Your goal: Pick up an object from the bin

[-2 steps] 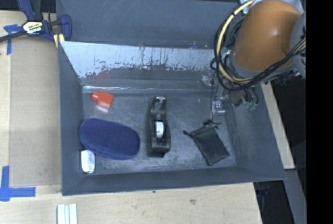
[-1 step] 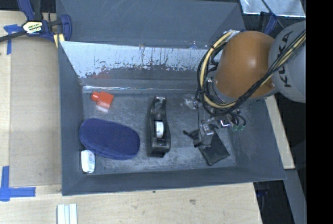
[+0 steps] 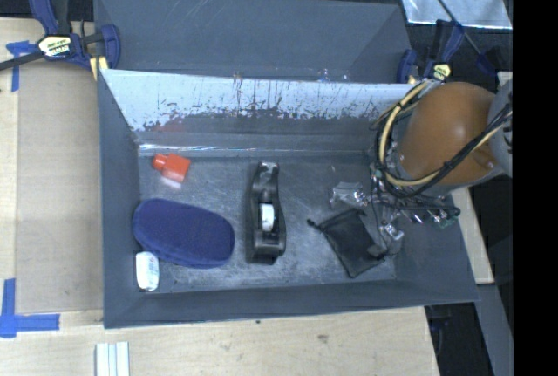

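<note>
My gripper (image 3: pixel 384 231) is low in the bin's right part, right at the upper right edge of a flat black piece (image 3: pixel 348 245) that looks like folded cloth or rubber and lies on the floor there. Whether the two touch I cannot tell. A black tape dispenser (image 3: pixel 265 214) with a white roll inside lies lengthwise in the middle of the bin, well to the gripper's left.
A dark blue oval pouch (image 3: pixel 183 232) lies at the front left, with a small white cap-like thing (image 3: pixel 147 270) by its lower left end. A small orange block (image 3: pixel 172 166) sits at the back left. The arm's orange cover and cables hang over the right wall.
</note>
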`<state>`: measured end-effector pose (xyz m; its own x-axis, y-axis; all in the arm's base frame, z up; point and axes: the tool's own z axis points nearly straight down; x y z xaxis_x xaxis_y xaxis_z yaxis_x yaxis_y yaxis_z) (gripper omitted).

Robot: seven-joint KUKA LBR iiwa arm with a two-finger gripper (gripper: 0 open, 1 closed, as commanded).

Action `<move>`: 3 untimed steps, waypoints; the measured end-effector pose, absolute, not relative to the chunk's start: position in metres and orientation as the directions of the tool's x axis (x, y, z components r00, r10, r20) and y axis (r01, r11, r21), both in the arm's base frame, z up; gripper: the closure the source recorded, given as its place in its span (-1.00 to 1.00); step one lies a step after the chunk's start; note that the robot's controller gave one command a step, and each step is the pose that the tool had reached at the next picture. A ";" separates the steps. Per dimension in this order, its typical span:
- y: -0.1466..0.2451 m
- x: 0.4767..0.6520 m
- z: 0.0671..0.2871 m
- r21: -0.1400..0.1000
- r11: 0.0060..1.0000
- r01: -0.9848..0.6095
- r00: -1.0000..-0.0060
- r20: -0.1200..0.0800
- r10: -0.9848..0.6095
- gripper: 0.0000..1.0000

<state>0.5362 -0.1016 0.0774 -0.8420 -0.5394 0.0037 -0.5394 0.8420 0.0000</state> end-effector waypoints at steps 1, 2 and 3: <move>-0.063 0.509 0.070 0.003 0.881 -0.473 -0.881 0.000 -0.473 -1.00; -0.065 0.511 0.071 -0.001 0.881 -0.472 -0.881 -0.004 -0.472 1.00; -0.097 0.510 0.209 -0.008 0.896 -0.443 -0.896 -0.010 -0.443 1.00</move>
